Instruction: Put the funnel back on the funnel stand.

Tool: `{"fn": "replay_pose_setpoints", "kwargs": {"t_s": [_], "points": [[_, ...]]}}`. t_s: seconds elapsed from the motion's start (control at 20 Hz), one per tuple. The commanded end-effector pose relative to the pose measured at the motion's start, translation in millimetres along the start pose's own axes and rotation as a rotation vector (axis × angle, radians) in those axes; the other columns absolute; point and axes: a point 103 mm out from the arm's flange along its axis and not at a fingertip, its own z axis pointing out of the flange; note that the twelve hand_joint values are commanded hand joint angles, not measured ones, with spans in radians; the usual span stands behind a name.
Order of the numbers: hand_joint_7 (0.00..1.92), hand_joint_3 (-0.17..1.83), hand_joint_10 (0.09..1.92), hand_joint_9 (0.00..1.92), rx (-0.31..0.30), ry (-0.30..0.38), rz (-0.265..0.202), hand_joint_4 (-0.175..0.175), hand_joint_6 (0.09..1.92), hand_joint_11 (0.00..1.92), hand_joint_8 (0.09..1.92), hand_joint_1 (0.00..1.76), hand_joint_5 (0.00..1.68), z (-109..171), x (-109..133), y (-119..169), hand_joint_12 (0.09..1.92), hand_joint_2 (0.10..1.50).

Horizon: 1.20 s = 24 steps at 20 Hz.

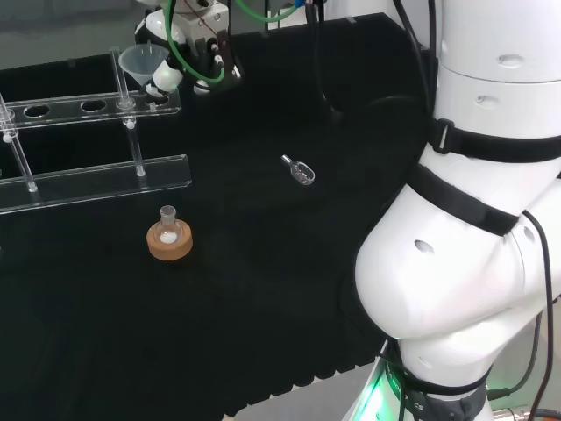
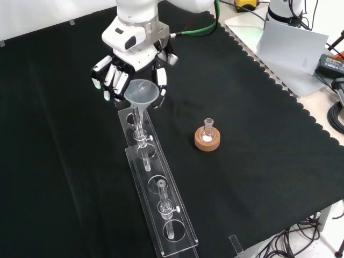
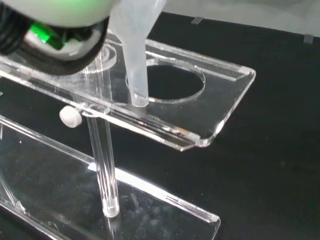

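Observation:
A clear plastic funnel (image 2: 141,90) hangs above the far end of the clear acrylic funnel stand (image 2: 156,200), upright with its stem down. The black and white hand (image 2: 124,65) is shut on it, fingers on one side of the cone and thumb on the other. In the head view the funnel (image 1: 145,62) and the hand (image 1: 189,77) are over the right end of the stand's top plate (image 1: 83,111). In the wrist view the funnel's stem (image 3: 136,75) ends at the edge of the end hole (image 3: 174,83) in the top plate (image 3: 226,96), just above the plate.
A small round flask (image 2: 208,129) with white powder sits on a cork ring (image 2: 207,143) to the right of the stand in the front view. A small clear scoop (image 1: 299,171) lies on the black cloth mid-bench. The arm's white links (image 1: 473,228) stand at the right.

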Motion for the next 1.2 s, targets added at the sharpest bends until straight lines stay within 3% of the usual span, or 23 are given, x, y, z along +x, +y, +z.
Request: {"fn": "replay_pose_setpoints", "kwargs": {"t_s": [0.05,0.4,1.2], "points": [[1.06,0.55,0.46,0.75,-0.012,-0.015,-0.014,0.027,0.67,0.0,0.49,0.93,0.83,5,-1,-2,1.4,0.54],[1.06,0.55,0.46,0.74,-0.02,-0.005,-0.015,0.027,0.67,0.0,0.49,0.93,0.83,11,-4,2,1.39,0.54],[1.06,0.55,0.46,0.74,0.023,-0.013,-0.014,0.027,0.67,0.0,0.48,0.93,0.83,24,-17,16,1.38,0.54]]}}
